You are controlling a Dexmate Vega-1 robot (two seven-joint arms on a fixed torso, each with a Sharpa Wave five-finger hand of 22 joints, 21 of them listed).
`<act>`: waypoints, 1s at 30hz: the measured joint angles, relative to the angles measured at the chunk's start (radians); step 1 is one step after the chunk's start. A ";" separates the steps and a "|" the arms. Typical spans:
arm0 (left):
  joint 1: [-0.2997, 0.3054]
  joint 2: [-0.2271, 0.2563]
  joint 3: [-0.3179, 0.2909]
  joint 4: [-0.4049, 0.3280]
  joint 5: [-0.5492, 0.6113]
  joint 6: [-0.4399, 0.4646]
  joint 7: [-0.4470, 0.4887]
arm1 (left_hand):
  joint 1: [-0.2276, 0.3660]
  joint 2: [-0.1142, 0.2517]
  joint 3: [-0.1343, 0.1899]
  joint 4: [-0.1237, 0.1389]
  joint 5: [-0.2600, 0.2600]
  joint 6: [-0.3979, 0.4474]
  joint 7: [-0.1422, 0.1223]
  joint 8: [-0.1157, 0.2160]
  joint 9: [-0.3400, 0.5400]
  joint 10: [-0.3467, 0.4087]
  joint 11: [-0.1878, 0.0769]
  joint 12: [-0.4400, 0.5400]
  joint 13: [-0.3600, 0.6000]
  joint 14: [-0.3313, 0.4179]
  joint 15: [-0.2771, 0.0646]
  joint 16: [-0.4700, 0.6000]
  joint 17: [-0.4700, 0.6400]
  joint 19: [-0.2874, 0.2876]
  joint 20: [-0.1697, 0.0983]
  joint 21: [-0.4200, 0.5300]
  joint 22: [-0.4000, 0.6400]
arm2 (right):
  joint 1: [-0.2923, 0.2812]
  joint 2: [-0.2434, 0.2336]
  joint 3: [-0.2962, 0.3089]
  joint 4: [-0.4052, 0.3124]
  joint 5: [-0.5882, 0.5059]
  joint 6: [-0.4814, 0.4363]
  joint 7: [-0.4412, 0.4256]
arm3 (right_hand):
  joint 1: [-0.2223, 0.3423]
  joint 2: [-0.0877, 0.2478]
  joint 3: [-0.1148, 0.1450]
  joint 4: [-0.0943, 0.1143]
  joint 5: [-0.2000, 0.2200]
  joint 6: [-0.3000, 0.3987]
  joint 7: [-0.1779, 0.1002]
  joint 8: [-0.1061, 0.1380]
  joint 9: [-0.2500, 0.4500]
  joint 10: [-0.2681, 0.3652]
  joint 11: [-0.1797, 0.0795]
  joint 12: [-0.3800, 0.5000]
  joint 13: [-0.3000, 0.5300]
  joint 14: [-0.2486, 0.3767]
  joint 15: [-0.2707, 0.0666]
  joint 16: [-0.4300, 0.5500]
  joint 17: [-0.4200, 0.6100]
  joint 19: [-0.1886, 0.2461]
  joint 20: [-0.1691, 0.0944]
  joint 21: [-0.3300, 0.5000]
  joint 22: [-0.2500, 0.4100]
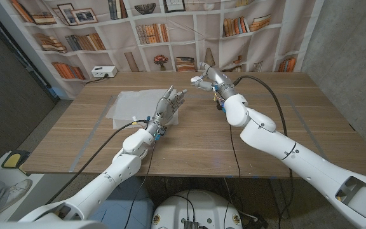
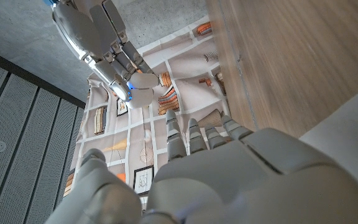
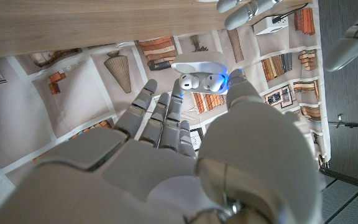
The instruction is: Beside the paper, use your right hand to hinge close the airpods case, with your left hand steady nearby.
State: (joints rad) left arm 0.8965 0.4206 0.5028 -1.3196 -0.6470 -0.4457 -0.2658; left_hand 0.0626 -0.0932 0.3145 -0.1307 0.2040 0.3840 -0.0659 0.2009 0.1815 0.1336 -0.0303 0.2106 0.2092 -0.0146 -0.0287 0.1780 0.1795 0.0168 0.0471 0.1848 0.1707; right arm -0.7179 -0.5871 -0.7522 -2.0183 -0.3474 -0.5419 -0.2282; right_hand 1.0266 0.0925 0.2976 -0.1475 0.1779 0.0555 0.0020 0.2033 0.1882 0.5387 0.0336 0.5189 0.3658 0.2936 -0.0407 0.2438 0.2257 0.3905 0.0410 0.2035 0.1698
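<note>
My right hand [image 1: 212, 81] is raised over the far middle of the table and pinches a white airpods case [image 1: 197, 81] at its fingertips. In the right wrist view the case [image 3: 199, 72] hangs open, with its lid swung back and the earbuds showing, and my thumb [image 3: 240, 88] presses its side. The left wrist view shows the case [image 2: 143, 89] in the right hand [image 2: 95, 34] off the wood. My left hand [image 1: 169, 104] stands beside the paper [image 1: 131, 108] with fingers spread upward, holding nothing, a short way nearer than the case.
A white power strip [image 1: 104, 72] lies at the table's far left edge. A bookshelf backdrop [image 1: 170, 32] hangs behind the table. Black cables [image 1: 265, 89] run along both arms. Bare wood [image 1: 310, 121] lies right of the right arm.
</note>
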 measured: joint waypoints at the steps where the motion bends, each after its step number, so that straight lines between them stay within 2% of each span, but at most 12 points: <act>1: -0.002 -0.003 0.002 0.002 0.000 0.000 -0.001 | -0.013 -0.013 -0.012 0.004 0.006 -0.004 0.004 -0.002 0.000 -0.004 0.004 0.000 0.000 0.000 0.000 0.000 0.000 -0.001 0.001 0.000 0.002 | 0.000 0.000 0.000 0.000 0.000 0.000 0.000 | 0.000 0.000 0.000 0.000 0.000 0.000 0.000 0.000 0.000 0.000 0.000 0.000 0.000 0.000 0.000 0.000 0.000 0.000 0.000 0.000 0.000; 6: -0.007 -0.009 0.010 0.007 -0.004 -0.001 -0.016 | -0.031 -0.041 -0.038 0.013 0.019 -0.015 0.015 -0.009 0.003 -0.009 0.009 0.000 0.000 -0.002 0.009 0.000 0.000 -0.006 0.007 0.000 0.004 | 0.000 0.002 -0.004 0.000 -0.003 0.002 0.002 | 0.000 0.000 0.000 0.000 0.000 0.004 -0.004 0.000 0.000 0.000 0.000 0.000 0.000 0.000 0.000 0.000 0.000 0.000 0.000 -0.004 0.000; 8: -0.009 -0.011 0.013 0.007 -0.004 0.000 -0.018 | -0.031 -0.041 -0.042 0.015 0.019 -0.018 0.018 -0.009 0.003 -0.011 0.011 0.000 0.000 -0.002 0.009 0.000 0.000 -0.006 0.007 0.000 0.004 | 0.000 0.003 -0.005 -0.001 -0.006 0.004 0.002 | 0.000 0.000 -0.005 -0.005 0.000 0.004 -0.004 0.000 0.000 0.000 0.000 0.000 0.000 0.000 0.000 0.000 0.000 0.000 0.000 -0.004 0.000; 18: -0.014 -0.014 0.023 0.007 -0.001 0.009 -0.029 | -0.040 -0.050 -0.057 0.016 0.029 -0.029 0.029 -0.010 0.003 -0.011 0.011 0.000 0.000 -0.007 0.015 0.000 0.000 -0.010 0.010 0.000 0.004 | -0.005 0.006 -0.017 -0.005 -0.024 0.017 0.000 | 0.003 0.000 -0.006 -0.005 -0.001 0.007 -0.007 0.000 0.000 0.003 0.003 0.016 -0.001 0.000 0.000 0.000 0.000 0.000 0.000 -0.004 0.000; 20: -0.014 -0.014 0.023 0.007 -0.001 0.010 -0.030 | -0.044 -0.054 -0.064 0.018 0.031 -0.029 0.029 -0.013 0.003 -0.018 0.018 0.000 0.000 -0.007 0.015 0.000 0.000 -0.010 0.010 0.000 0.004 | -0.006 0.007 -0.018 -0.006 -0.024 0.017 0.000 | 0.003 0.000 -0.006 -0.005 -0.001 0.007 -0.007 0.000 0.000 0.003 0.003 0.016 -0.002 0.000 0.000 0.000 0.000 0.000 0.000 -0.004 0.000; 30: -0.015 -0.017 0.032 0.002 -0.008 0.013 -0.048 | -0.044 -0.054 -0.073 0.025 0.037 -0.032 0.025 -0.013 0.003 -0.019 0.019 0.000 0.000 -0.014 0.022 0.000 0.000 -0.010 0.010 0.000 0.004 | -0.011 0.015 -0.025 -0.006 -0.056 0.031 -0.006 | 0.006 0.000 -0.010 -0.001 -0.001 0.007 -0.007 0.000 0.000 0.003 0.003 0.016 -0.007 0.010 0.001 0.000 0.000 0.000 0.000 -0.003 0.000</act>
State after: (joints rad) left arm 0.8813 0.4033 0.5345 -1.3180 -0.6547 -0.4323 -0.3137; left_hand 0.0184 -0.1476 0.2416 -0.1053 0.2407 0.3515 -0.0410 0.1876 0.1840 0.1144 -0.0110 0.2107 0.2093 -0.0288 -0.0070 0.1780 0.1792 0.0068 0.0572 0.1849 0.1749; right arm -0.7291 -0.5724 -0.7777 -2.0243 -0.4031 -0.5111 -0.2347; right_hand 1.0322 0.0924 0.2880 -0.1489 0.1766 0.0626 -0.0052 0.2034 0.1882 0.5422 0.0371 0.5347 0.3586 0.3031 -0.0397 0.2439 0.2255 0.3905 0.0409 0.2001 0.1698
